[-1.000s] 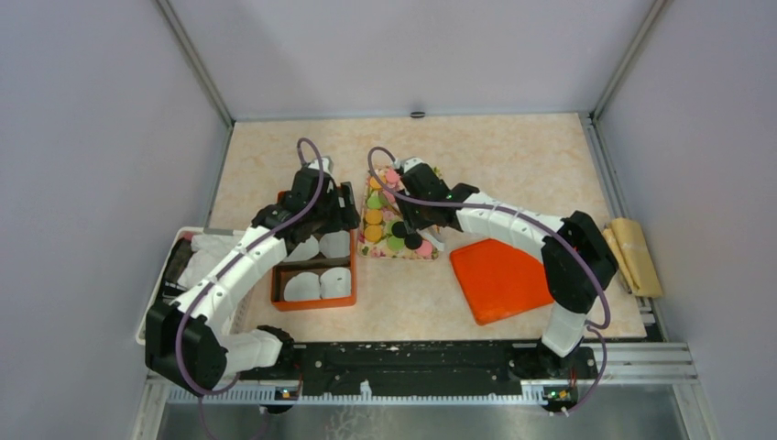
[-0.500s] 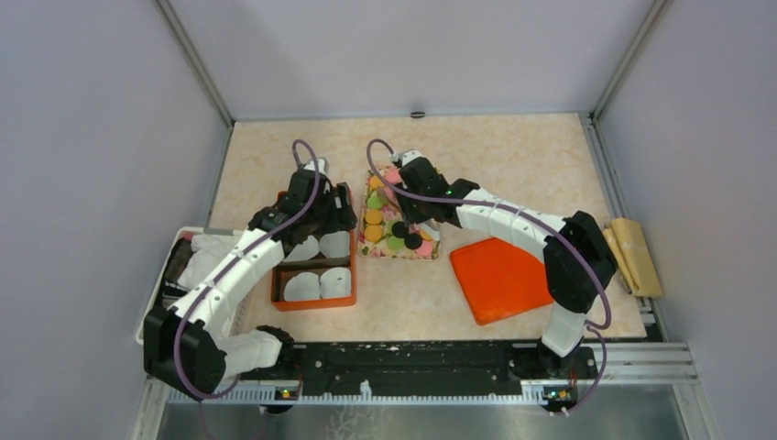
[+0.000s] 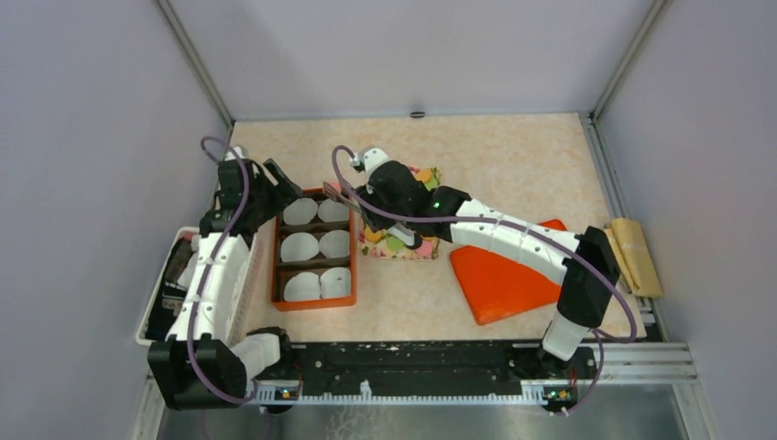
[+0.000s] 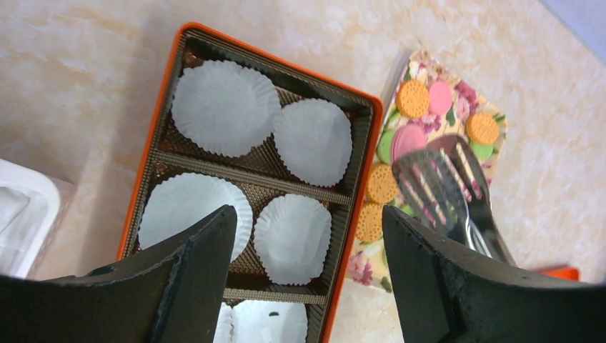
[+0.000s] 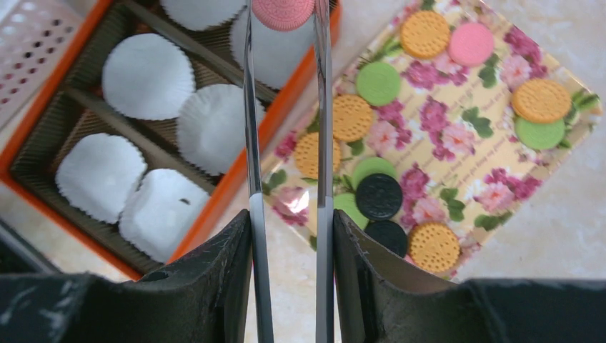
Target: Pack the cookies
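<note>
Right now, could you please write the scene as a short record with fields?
left fingers: open, holding nothing, beside the orange box
right fingers: shut on metal tongs
tongs: pinching one pink cookie
orange box: six white liners, all empty
floral tray: orange, green, pink and black cookies lie on it
orange lid: on the table, right of the tray

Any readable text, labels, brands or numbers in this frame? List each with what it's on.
Nothing here can be read.
floral tray: faint script-like lines between the flowers, too blurred to read.
cookies: embossed pattern only, no legible letters.
tongs: no marking visible.
</note>
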